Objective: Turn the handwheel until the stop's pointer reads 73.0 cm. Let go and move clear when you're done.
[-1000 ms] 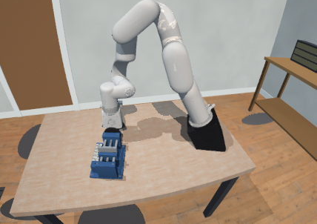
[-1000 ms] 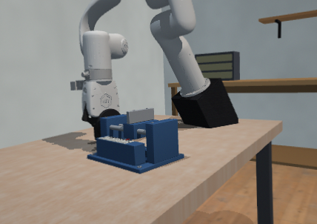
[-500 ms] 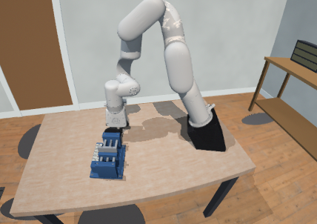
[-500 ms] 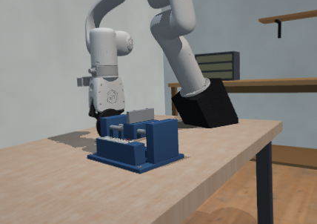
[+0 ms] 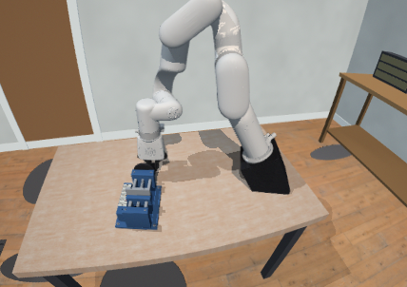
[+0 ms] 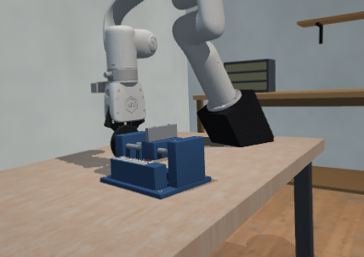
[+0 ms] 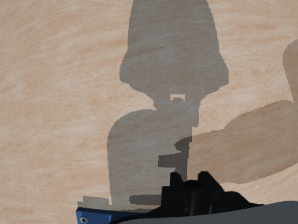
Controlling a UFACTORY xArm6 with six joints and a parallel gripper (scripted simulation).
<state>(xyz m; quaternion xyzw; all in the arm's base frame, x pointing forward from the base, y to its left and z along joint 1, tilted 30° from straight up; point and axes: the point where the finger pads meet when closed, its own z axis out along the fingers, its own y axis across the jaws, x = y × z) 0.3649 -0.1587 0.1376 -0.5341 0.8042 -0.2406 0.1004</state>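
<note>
The arm (image 5: 232,83) is glossy white, made of thick rounded links with pale grey rings at the joints. The last white housing (image 6: 126,99) carries a small hexagonal grey logo. The gripper (image 6: 121,125) under it is black. The arm stands on a black wedge-shaped pedestal (image 5: 281,181).

One white arm (image 5: 232,83) stands on one black wedge-shaped pedestal (image 5: 278,182), carrying one gripper (image 6: 121,128). One blue fixture (image 6: 179,162) sits on the one wooden table (image 5: 228,219), with one black handwheel (image 6: 116,137), one grey stop (image 6: 162,132) and two grey guide rods (image 6: 135,146) (counted in the exterior view). One brown door (image 5: 43,57), one wooden shelf unit (image 5: 368,87) and one dark slatted box (image 5: 392,71) complete the count.
</note>
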